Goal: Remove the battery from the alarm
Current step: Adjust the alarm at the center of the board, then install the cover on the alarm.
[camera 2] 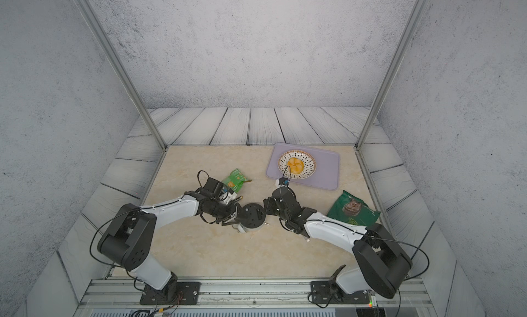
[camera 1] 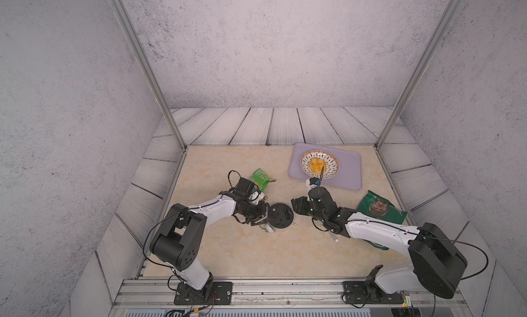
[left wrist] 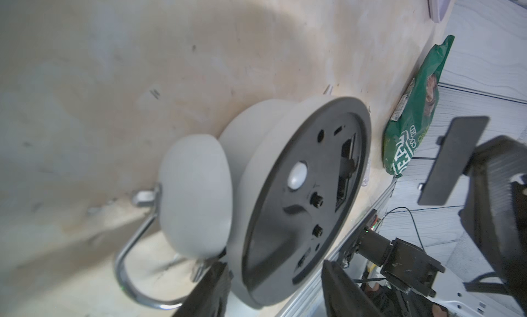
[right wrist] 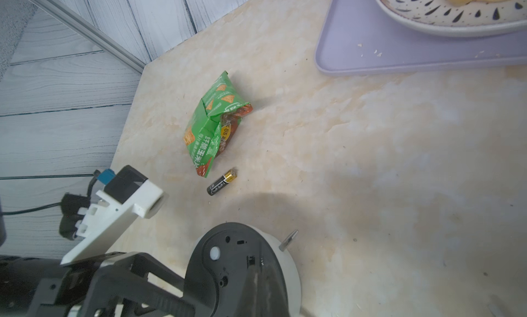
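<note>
The alarm [camera 1: 281, 214] [camera 2: 252, 214] lies face down mid-table, black round back up [right wrist: 236, 272], one white bell and the wire handle towards my left arm. My left gripper [camera 1: 262, 217] [left wrist: 271, 265] is open around its near rim: one finger against the white body, the other close over the black back [left wrist: 299, 201]. The battery [right wrist: 222, 183] [camera 2: 239, 198] lies loose on the table behind the alarm, beside a snack bag, gold end away from the clock. My right gripper [camera 1: 295, 207] [left wrist: 453, 158] hovers shut and empty just over the alarm's right edge.
A light green snack bag [camera 1: 261, 180] lies behind my left wrist. A lilac tray [camera 1: 350, 164] holding a patterned dish [camera 1: 306, 158] stands at the back right. A dark green bag [camera 1: 379, 210] lies partly under my right forearm, with a thin pale stick [camera 1: 334, 238] beside it.
</note>
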Action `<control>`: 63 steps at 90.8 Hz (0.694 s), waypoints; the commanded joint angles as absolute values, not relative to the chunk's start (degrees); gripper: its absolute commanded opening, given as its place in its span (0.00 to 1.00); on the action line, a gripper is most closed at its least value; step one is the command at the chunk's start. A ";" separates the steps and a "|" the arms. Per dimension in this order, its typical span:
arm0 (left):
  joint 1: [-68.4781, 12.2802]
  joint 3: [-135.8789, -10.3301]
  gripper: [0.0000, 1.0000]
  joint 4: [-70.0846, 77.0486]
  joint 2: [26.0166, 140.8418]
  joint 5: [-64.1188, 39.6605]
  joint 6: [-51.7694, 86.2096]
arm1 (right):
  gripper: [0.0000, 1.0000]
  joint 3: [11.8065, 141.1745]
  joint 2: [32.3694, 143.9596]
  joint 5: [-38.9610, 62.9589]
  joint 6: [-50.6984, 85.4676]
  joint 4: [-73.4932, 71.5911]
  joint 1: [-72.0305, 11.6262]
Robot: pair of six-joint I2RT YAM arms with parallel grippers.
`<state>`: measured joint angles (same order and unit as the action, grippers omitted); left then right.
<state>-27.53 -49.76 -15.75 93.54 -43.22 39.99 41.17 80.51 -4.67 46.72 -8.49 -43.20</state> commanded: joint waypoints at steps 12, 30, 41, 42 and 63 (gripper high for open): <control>-28.21 -50.49 0.60 -17.05 93.63 -42.94 40.22 | 0.00 41.30 83.32 -1.72 44.03 -10.66 -43.64; -27.99 -54.81 0.57 -23.78 96.14 -38.42 34.73 | 0.00 42.44 86.39 1.26 41.18 -11.85 -43.59; -27.95 -55.97 0.56 -24.44 97.54 -37.93 33.98 | 0.00 42.19 87.26 0.87 41.69 -12.26 -43.59; -27.95 -56.06 0.56 -24.48 97.59 -37.95 33.95 | 0.00 42.19 87.27 0.78 41.76 -12.28 -43.64; -27.86 -57.47 0.55 -25.79 99.04 -37.92 32.15 | 0.00 40.52 87.09 0.04 44.88 -15.66 -43.75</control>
<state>-28.03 -56.05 -23.09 97.25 -39.68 34.52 41.06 86.80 0.10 43.31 -12.78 -43.40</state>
